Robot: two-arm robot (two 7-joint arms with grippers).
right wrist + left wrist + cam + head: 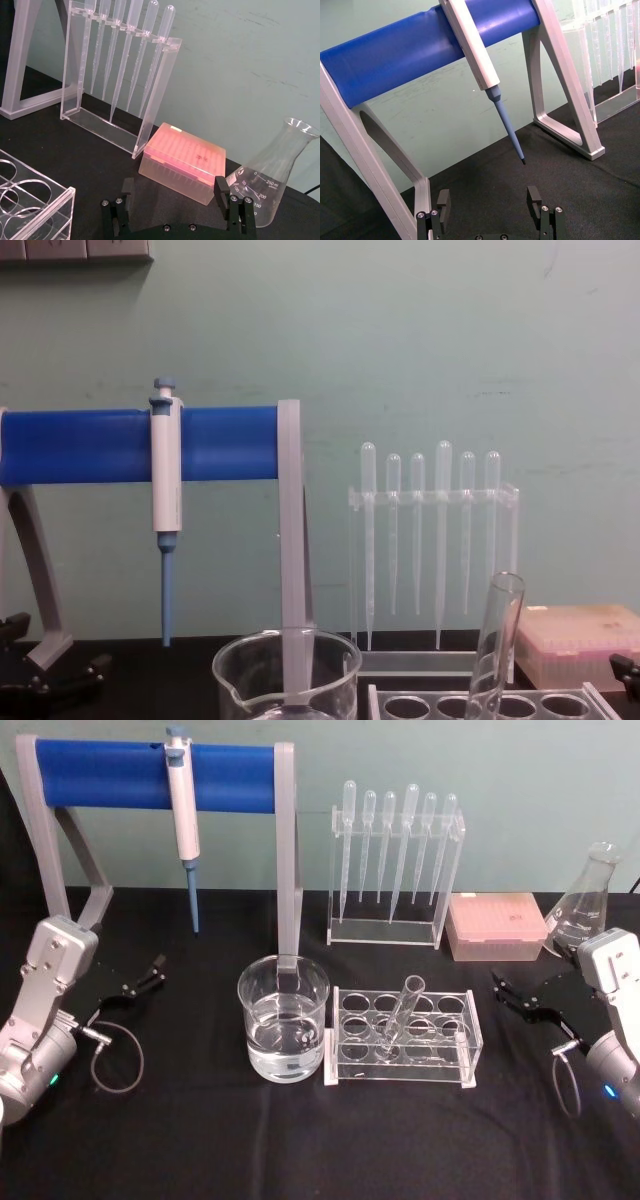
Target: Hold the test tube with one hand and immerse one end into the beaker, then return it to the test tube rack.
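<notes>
the test tube (400,1017) is leaning in a hole toward the left half of the clear test tube rack (471,1042). its open rim is tipping up and back, leaving the upper length free for a grasp. the beaker (262,1042), partly filled with clear liquid, is standing just beside the rack's left end, which i judge is keeping the dip a short carry.

the left gripper (140,982) is hovering low over the black table (300,1145) at the left, below the hanging pipettor (183,810), with its fingers spread wide and gripping nothing. the right gripper (512,992) is hovering at the right, in front of the pink tip box (497,925) and the conical flask (585,910), likewise spread and empty.

the grasp is not yet begun, and the right gripper is sitting nearer the tube.
</notes>
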